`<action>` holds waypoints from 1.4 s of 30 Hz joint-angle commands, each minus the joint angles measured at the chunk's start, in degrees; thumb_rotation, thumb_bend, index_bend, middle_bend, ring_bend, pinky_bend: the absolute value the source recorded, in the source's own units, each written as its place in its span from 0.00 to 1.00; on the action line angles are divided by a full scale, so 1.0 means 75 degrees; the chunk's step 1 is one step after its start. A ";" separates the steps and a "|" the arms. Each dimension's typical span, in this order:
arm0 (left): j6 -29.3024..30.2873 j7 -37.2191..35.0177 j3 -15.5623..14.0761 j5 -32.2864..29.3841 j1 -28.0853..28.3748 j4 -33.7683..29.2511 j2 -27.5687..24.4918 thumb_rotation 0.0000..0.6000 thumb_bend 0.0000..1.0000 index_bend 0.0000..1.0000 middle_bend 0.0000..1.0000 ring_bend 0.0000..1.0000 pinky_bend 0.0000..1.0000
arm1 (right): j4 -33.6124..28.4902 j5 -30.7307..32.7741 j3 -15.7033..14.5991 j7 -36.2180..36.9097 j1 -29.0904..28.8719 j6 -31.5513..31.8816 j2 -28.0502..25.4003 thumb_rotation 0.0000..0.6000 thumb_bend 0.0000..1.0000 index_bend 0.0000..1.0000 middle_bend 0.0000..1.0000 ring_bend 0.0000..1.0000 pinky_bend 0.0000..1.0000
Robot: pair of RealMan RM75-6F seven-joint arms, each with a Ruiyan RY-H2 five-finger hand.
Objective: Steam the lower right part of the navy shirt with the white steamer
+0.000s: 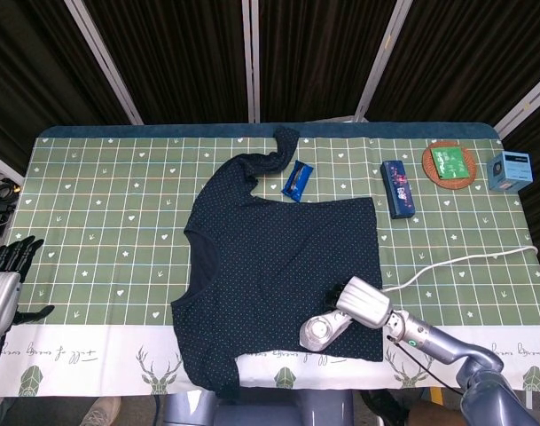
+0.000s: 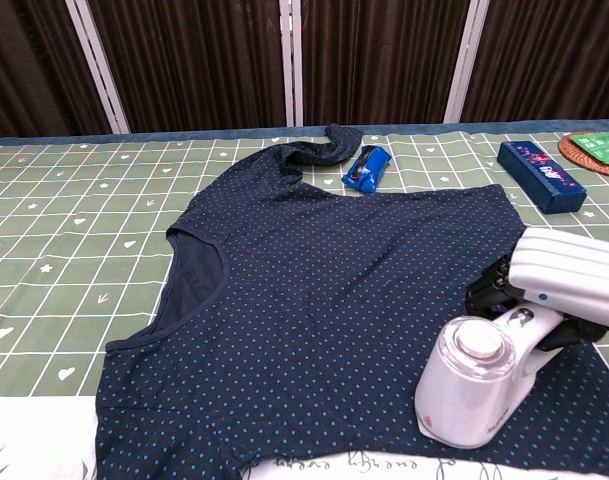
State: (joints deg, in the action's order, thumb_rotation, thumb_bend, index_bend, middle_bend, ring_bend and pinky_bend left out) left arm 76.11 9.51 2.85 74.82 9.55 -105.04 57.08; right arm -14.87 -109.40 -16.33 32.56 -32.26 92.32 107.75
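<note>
The navy dotted shirt (image 1: pixel 278 266) (image 2: pixel 324 300) lies flat across the middle of the green checked table. The white steamer (image 1: pixel 321 329) (image 2: pixel 476 382) stands on its lower right part, near the hem. My right hand (image 1: pixel 369 303) (image 2: pixel 564 282) grips the steamer's handle from the right. A white cord (image 1: pixel 465 263) trails from it toward the table's right edge. My left hand (image 1: pixel 5 280) hangs off the table's left edge, fingers spread, holding nothing.
A blue snack packet (image 1: pixel 297 180) (image 2: pixel 366 167) lies by the shirt's upper sleeve. A dark blue box (image 1: pixel 397 188) (image 2: pixel 540 176), a round mat with a green packet (image 1: pixel 450 163) and a small blue box (image 1: pixel 509 169) sit at the far right.
</note>
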 commanded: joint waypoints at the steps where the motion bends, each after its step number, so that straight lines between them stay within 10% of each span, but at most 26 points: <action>1: 0.0014 0.0022 -0.0001 0.0003 -0.0003 -0.0002 0.0007 1.00 0.00 0.00 0.00 0.00 0.00 | 0.0164 0.0078 0.0040 0.0050 0.0066 -0.0089 -0.0076 1.00 0.82 0.83 0.68 0.67 0.89; 29: 0.0042 -0.0063 -0.0004 0.0046 -0.0018 -0.0067 -0.0041 1.00 0.00 0.00 0.00 0.00 0.00 | 0.0489 0.1638 0.1442 0.1100 0.0189 -0.0417 -0.0660 1.00 0.82 0.83 0.68 0.67 0.89; 38: 0.0105 -0.0198 -0.0022 0.0165 -0.0058 -0.0144 -0.0132 1.00 0.00 0.00 0.00 0.00 0.00 | 0.0498 0.2411 0.2071 0.0880 0.0049 -0.1999 -0.0947 1.00 0.78 0.82 0.68 0.67 0.89; 42: 0.0111 -0.0219 -0.0031 0.0198 -0.0064 -0.0154 -0.0153 1.00 0.00 0.00 0.00 0.00 0.00 | 0.0488 0.2559 0.2130 0.0670 0.0075 -0.2806 -0.1014 1.00 0.62 0.75 0.65 0.64 0.87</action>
State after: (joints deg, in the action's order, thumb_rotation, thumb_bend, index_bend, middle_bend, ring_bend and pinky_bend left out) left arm 76.94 7.87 2.62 76.30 9.07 -106.19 55.94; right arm -11.18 -91.35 -1.02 38.84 -31.71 74.65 100.75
